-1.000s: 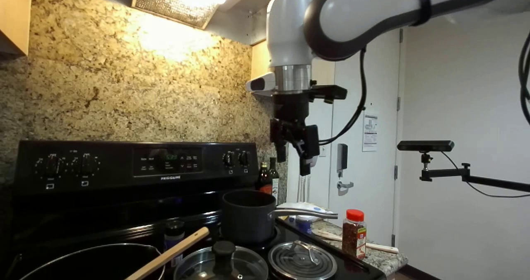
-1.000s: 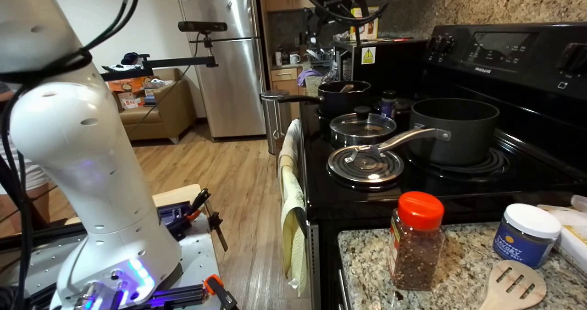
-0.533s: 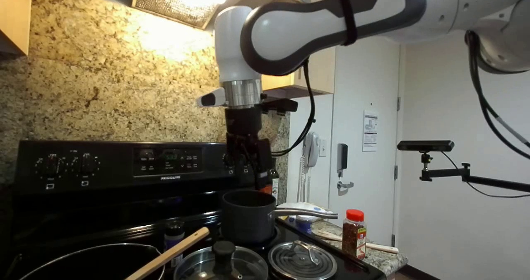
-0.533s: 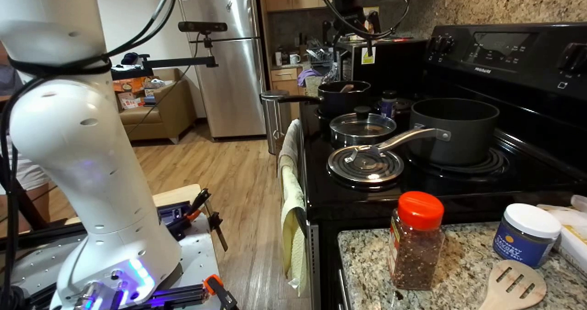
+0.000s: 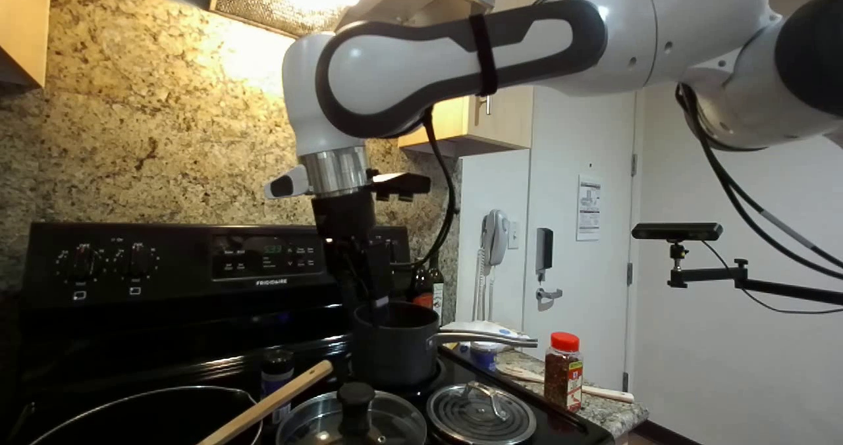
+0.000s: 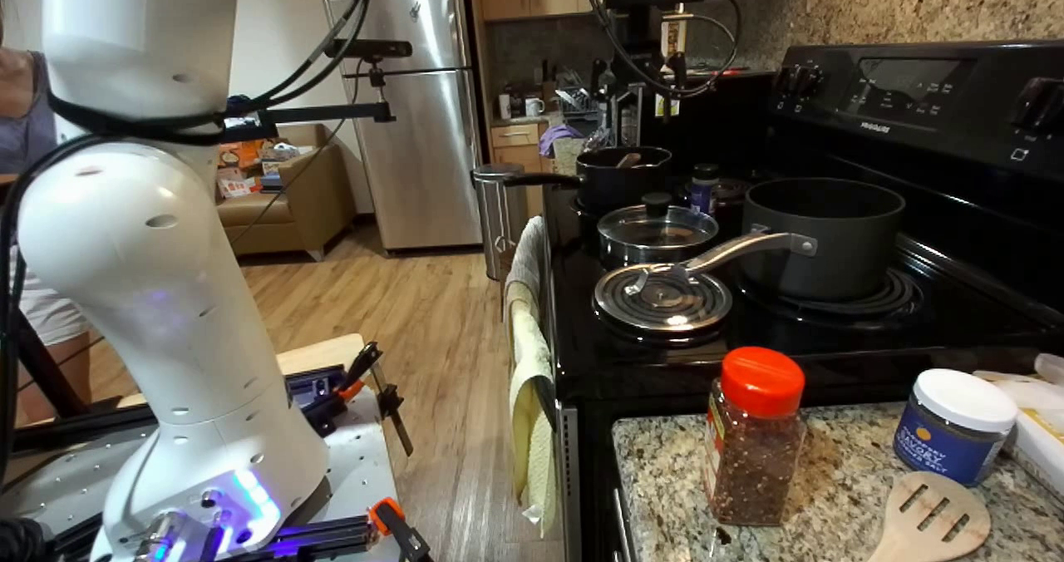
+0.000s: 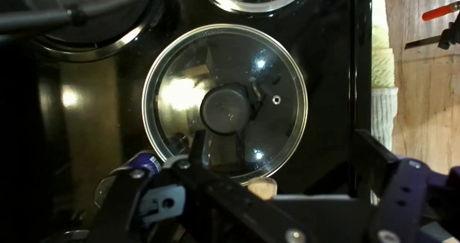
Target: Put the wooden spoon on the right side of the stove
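The wooden spoon (image 5: 270,402) is light tan and leans out of a dark pan, its handle over the rim, in an exterior view. Its handle tip shows in the other exterior view (image 6: 629,160) and in the wrist view (image 7: 263,188), partly behind a gripper link. The spoon's lower part is hidden in the pan. The black stove (image 5: 263,254) has a raised panel with knobs and a display; its cooktop also shows in an exterior view (image 6: 573,329). My gripper (image 7: 287,147) is open and empty, pointing down above the stove. The spoon tip lies below its fingers, apart from them.
A dark saucepan (image 5: 395,353), a glass lid with a black knob (image 7: 224,108), a small steel lid (image 6: 662,296) and a purple jar (image 7: 143,163) stand on the stove. The counter beside it holds a red-capped shaker (image 6: 756,437), a blue jar (image 6: 956,425) and a slotted spatula (image 6: 935,516).
In an exterior view, my arm and gripper have moved left and down, from above the counter side towards the saucepan and pan. The spoon and other objects have not moved.
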### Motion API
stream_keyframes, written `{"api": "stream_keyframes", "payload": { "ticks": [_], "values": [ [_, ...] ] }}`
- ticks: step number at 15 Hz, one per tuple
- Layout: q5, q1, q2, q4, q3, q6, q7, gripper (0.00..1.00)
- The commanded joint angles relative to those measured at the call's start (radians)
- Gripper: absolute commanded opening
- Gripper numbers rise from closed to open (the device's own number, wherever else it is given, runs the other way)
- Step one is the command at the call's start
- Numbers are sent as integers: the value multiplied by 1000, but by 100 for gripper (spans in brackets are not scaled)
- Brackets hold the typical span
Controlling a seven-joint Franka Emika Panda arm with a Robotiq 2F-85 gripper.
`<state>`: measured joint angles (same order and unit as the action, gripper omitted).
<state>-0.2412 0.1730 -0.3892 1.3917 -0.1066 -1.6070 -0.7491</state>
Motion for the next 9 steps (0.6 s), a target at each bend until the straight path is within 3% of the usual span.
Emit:
{"api": "stream_keyframes", "payload": {
  "ticks": [1, 9],
  "values": [
    [30, -3, -79, -90, -32, 26, 33, 100],
    [28, -11, -61, -36, -40, -14, 27, 100]
  ]
}}
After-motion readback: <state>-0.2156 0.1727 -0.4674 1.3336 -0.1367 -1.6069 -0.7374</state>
